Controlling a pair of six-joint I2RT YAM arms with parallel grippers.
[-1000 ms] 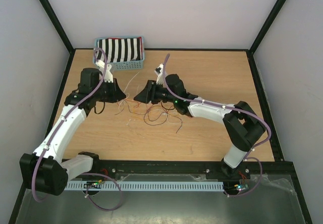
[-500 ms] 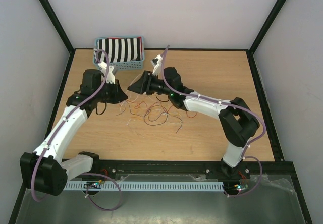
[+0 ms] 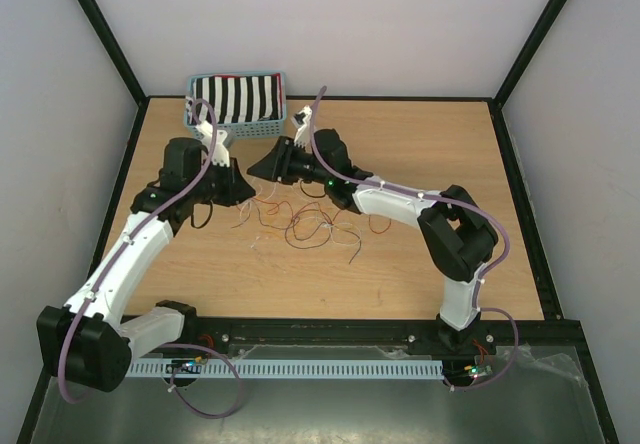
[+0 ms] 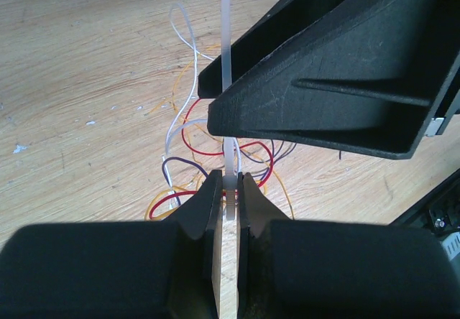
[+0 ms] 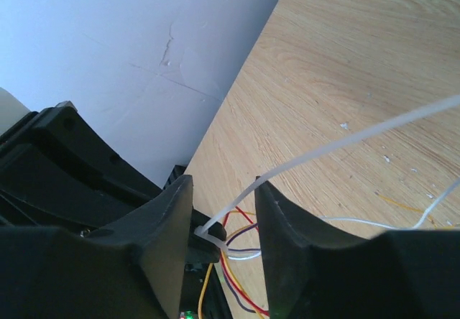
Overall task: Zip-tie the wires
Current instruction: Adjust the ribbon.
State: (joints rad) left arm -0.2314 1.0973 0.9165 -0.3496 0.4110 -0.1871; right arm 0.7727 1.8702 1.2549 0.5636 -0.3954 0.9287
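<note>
**Zip tie is in the grip, but the wires are not bundled yet**

The left gripper [image 4: 228, 190] has its two fingers pressed together on the lower end of a white zip tie [image 4: 225, 46]. In the left wrist view the strip stands up straight from between the fingers and leaves the picture at the top.

The right gripper [image 5: 223, 190] is just to the right of the left one and slightly behind it, almost nose to nose with it. In its own wrist view the fingers stand apart. The tie runs through the gap between them and then away to the right, and neither finger seems to touch it. I judge this gripper is placed around the strip but has not closed on it.

The wires [image 3: 308, 226] lie on the table [image 3: 430, 154] directly under and a little nearer than the two grippers. They are thin red, orange, pale and dark strands in loose loops, spread out flat and not gathered. Behind the left arm, at the far edge, stands a blue basket [image 3: 250, 124] with striped cloth in it.

About the progress, I think only the first part is done: the tie is picked up and held over the wires. I cannot tell whether it already passes under any strand. From these views it is not closed into a loop. What seems left is to collect the strands, bring the tie around them, put the tail through the head and pull it tight.
</note>
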